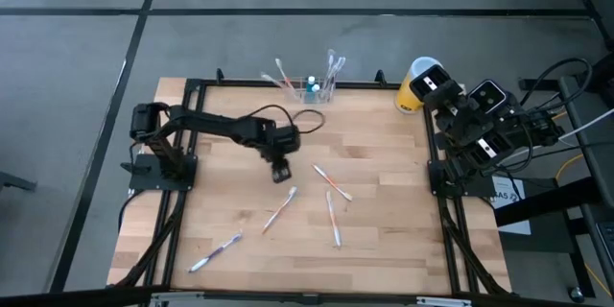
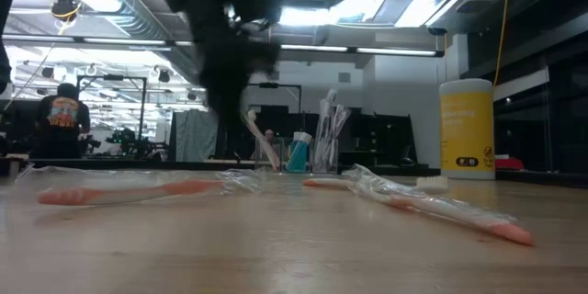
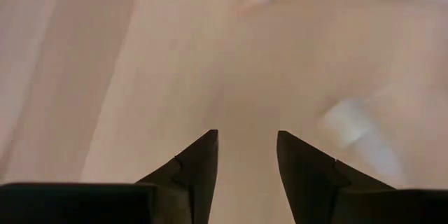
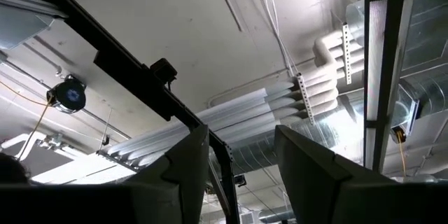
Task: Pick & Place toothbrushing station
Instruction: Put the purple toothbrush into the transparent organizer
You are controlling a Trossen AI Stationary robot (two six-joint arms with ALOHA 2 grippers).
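Observation:
The toothbrushing station (image 1: 314,89), a small clear holder, stands at the table's far edge with several toothbrushes and a blue-capped tube upright in it; it also shows in the low view (image 2: 317,152). My left gripper (image 1: 281,174) hangs open over bare wood near the table's middle, pointing steeply down, nothing between its fingers (image 3: 246,134). A wrapped orange toothbrush (image 1: 280,209) lies just nearer than it, another (image 1: 332,182) to its right. My right gripper (image 4: 241,129) is open, raised at the table's right edge, pointing at the ceiling.
Two more wrapped toothbrushes lie flat on the wood, one near the middle (image 1: 333,221) and one at the near left (image 1: 216,251). A yellow cylinder with a white top (image 1: 419,82) stands at the far right corner. A black frame (image 1: 192,84) borders the table.

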